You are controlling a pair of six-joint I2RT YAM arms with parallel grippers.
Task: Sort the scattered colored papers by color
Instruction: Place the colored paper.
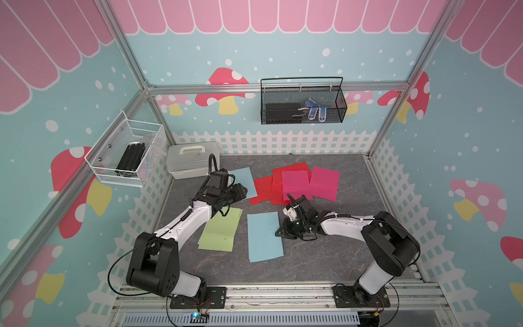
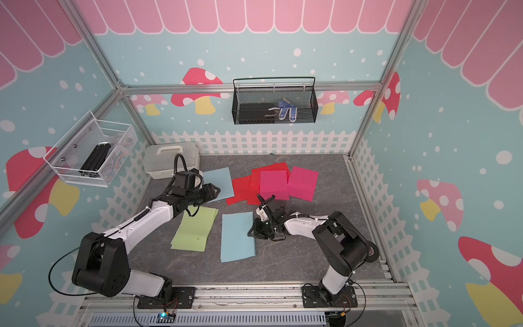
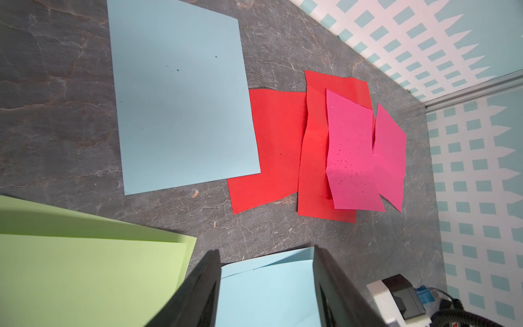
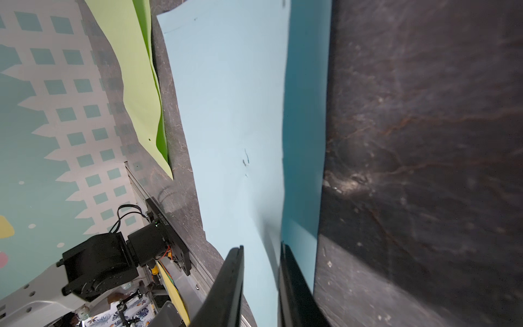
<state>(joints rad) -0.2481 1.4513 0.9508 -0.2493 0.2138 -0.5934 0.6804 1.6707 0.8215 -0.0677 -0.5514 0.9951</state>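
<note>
Front centre of grey marbled tabletop (image 1: 325,249): light-blue rectangular paper sheet (image 1: 264,240), long axis front-to-back, far end canted slightly left. Right gripper (image 1: 278,233) (image 4: 261,246) sits at its right long edge, which curls up between the jaws; jaws narrowly parted, not pressed on it.

Just left: stacked light-green paper sheets (image 1: 219,230), long axis leaning right toward the back, back corner under left arm.

Left gripper (image 1: 242,192) hovers empty, jaws spread, over second light-blue sheet (image 1: 246,178) at back left.

Beside that: overlapping red paper sheets (image 1: 261,189), magenta-pink paper sheets (image 1: 295,184) partly on top.

White lidded plastic box (image 1: 192,162) in back-left corner.
</note>
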